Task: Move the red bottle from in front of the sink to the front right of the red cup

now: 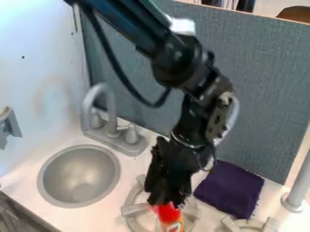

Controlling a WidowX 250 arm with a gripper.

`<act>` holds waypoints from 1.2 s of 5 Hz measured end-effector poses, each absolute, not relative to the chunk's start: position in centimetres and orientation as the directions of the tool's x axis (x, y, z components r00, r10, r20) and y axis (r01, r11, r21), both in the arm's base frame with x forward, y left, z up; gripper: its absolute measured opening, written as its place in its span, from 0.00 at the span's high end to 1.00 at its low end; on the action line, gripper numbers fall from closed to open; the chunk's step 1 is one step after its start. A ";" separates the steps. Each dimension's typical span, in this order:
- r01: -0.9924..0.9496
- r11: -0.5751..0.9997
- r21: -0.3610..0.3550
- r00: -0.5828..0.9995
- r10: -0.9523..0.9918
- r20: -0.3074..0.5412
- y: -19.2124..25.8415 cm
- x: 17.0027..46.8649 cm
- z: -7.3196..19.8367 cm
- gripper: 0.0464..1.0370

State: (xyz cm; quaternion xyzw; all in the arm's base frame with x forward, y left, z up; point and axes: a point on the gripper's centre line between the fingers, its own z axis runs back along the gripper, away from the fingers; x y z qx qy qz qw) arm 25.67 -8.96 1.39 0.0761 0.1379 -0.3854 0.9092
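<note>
My black two-finger hand [167, 202]: at one red-and-orange object [167, 213], grip I can't tell | one square purple cloth [230, 189] | two round grey burners [134, 209]

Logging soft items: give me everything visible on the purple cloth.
The cloth is dark purple, looks like fabric, roughly square with slightly uneven edges, perhaps folded. It lies flat on the white counter, at an angle, in front of the blue-grey panel and to the picture's right of the claw. Its lowest corner comes close to a burner grate; can't tell if they touch.
</note>
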 end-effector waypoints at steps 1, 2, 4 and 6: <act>0.739 0.673 0.030 0.640 -0.686 -0.347 -9.8 25.7 0.4 0.71; 0.749 0.661 0.038 0.624 -0.685 -0.377 -9.7 25.3 0.4 0.71; 0.733 0.677 0.070 0.649 -0.665 -0.370 -11.3 26.0 -0.8 0.71; 0.722 0.684 0.101 0.668 -0.653 -0.356 -12.2 26.7 -1.3 0.71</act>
